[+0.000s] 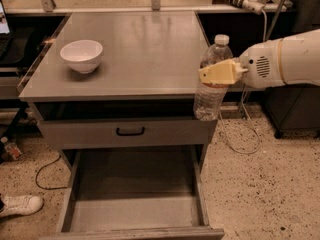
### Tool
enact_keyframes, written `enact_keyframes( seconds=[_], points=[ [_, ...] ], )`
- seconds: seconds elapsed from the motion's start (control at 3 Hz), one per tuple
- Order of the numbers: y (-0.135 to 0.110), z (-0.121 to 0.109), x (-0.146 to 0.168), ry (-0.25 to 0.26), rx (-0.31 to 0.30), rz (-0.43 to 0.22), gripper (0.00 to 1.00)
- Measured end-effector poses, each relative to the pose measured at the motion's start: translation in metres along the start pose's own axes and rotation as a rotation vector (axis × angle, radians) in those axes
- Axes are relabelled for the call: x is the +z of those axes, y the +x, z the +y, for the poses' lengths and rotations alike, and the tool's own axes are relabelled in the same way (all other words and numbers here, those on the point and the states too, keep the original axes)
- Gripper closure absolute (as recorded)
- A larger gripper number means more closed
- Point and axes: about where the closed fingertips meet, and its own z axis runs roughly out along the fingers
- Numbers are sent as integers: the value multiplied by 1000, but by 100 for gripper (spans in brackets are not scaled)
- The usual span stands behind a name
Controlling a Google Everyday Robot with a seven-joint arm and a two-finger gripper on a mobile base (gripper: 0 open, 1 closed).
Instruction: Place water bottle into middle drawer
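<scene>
The water bottle (210, 91) is clear with a white cap and hangs upright in the air off the cabinet's right front corner. My gripper (216, 73) comes in from the right on a white arm and its yellow fingers (220, 72) are shut around the bottle's upper body. The middle drawer (135, 211) is pulled wide open below, a grey tray with a bare flat floor. The bottle hangs above and to the right of the drawer's right wall.
A white bowl (81, 55) stands on the grey cabinet top (135, 54) at the left. A shut drawer front with a black handle (130, 131) sits above the open drawer. A cable (240, 144) lies on the speckled floor at right, a white shoe (20, 205) at lower left.
</scene>
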Motion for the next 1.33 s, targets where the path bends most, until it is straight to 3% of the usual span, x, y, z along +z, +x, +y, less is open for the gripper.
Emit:
enact_keyframes(
  seconds=[0.33,1.0,1.33],
  points=[
    [40,22,-13,4,71,27,100],
    [55,27,-10,10,89,35,100],
    [81,41,-2,11,131,17,100]
  ],
)
